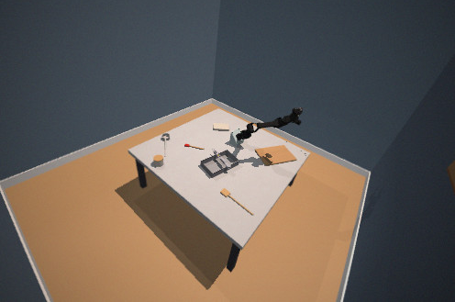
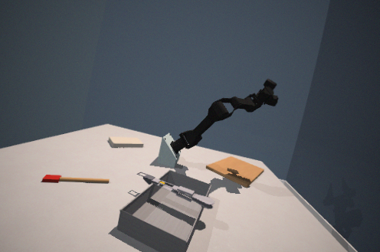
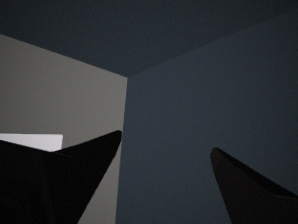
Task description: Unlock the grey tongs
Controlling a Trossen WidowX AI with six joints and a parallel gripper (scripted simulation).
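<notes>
The grey tongs (image 1: 222,159) (image 2: 185,192) lie shut across the roasting tin (image 1: 213,173) (image 2: 153,232), resting on its rims. A small yellow part shows on them toward the end with the wire loop. The wooden board (image 1: 285,155) (image 2: 230,163) lies flat on the table, beyond the tin and to its right in the top and exterior views, with the arm's shadow on it. My gripper (image 3: 166,143) is open and empty, its two dark fingers wide apart. It is raised high, well away from the tongs. The wrist view shows only walls and a pale panel beyond the fingers.
A red-headed spatula (image 1: 194,147) (image 2: 84,180) and a cream block (image 1: 221,127) (image 2: 126,142) lie on the table. The top view also shows a round-headed utensil (image 1: 165,137), an orange-topped pot (image 1: 158,160) and a wooden spatula (image 1: 225,193). The arm's pale wedge mount (image 2: 167,155) stands behind the tin.
</notes>
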